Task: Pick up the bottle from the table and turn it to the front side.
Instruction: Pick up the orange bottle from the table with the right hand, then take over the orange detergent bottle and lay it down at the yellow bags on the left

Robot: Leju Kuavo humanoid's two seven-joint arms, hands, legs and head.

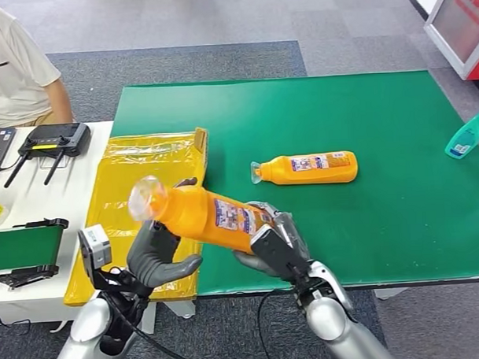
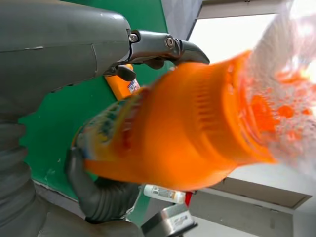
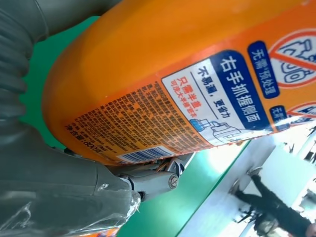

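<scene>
An orange bottle (image 1: pixel 210 216) with a clear cap and a printed label is held tilted above the front edge of the green mat (image 1: pixel 365 112). My right hand (image 1: pixel 274 243) grips its base end, and the label with a barcode faces the right wrist view (image 3: pixel 168 74), where the right hand (image 3: pixel 56 197) wraps under it. My left hand (image 1: pixel 161 255) cups the neck end from below, with a finger curled over the top. In the left wrist view the bottle (image 2: pixel 193 133) is blurred between the left hand's (image 2: pixel 67 54) finger and thumb. A second orange bottle (image 1: pixel 307 168) lies on its side mid-mat.
A cardboard box wrapped in yellow tape lies on the white table to the left of the mat. A black router (image 1: pixel 55 141) and a person in a light shirt (image 1: pixel 16 69) are at the far left. A teal bottle (image 1: pixel 466 136) lies at the mat's right edge.
</scene>
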